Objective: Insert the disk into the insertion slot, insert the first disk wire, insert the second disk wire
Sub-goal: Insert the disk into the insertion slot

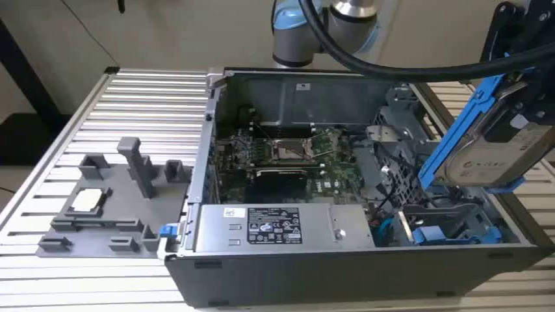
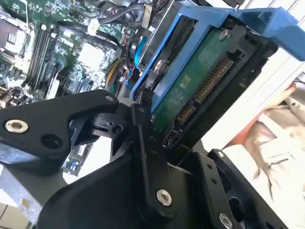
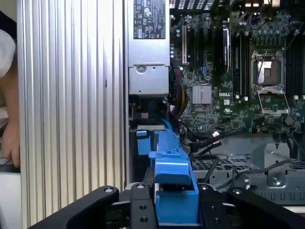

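The disk (image 1: 496,153), silver-grey with a pale label, is clipped in a bright blue frame (image 1: 458,123). It hangs tilted, nearly on edge, above the open computer case at the exterior view's right. My gripper (image 1: 524,114) is shut on it from above. In the second wrist view the disk's green underside and connector (image 2: 193,83) sit between black fingers (image 2: 143,131). The first wrist view shows the frame's blue end (image 3: 174,188) clamped in my gripper (image 3: 174,207). The insertion slot (image 1: 444,224), a bay with blue parts, lies below the disk in the case's near corner. Blue wires (image 3: 159,112) run beside it.
The case holds a motherboard (image 1: 286,156) and a silver power supply (image 1: 269,227). A grey fixture (image 1: 104,208) with upright posts stands on the slatted table (image 1: 139,97) at the exterior view's left. A person's hand (image 3: 9,138) and a pale sleeve (image 2: 271,143) are beside the table.
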Robot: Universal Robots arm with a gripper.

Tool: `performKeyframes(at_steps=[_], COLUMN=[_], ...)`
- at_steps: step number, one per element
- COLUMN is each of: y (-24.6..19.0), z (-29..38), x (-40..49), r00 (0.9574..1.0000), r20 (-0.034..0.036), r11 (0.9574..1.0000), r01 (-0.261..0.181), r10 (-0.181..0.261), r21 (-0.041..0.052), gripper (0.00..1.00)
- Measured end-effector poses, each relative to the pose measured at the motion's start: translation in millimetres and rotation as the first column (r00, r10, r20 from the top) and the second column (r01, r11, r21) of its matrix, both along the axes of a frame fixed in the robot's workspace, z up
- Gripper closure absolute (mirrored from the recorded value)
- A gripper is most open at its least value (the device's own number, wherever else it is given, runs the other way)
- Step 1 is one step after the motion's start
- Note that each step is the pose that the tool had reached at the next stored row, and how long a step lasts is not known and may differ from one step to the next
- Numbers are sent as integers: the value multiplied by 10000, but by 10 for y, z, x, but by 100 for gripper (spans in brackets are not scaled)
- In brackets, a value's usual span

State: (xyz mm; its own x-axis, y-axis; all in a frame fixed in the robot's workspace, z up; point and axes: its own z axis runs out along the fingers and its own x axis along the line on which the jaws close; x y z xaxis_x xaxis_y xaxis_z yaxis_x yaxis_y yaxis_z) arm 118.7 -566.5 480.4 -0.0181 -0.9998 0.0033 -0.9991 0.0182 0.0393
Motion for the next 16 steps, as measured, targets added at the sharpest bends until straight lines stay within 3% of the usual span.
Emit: performKeyframes(at_steps=[9, 16], y=[0, 0], z=[-3, -56], x=[0, 0], r00=[10000, 10000], r20=[0, 0], r11=[10000, 10000], r01=[0, 1], r10=[0, -1], r21=[-2, -8], gripper=[67, 67])
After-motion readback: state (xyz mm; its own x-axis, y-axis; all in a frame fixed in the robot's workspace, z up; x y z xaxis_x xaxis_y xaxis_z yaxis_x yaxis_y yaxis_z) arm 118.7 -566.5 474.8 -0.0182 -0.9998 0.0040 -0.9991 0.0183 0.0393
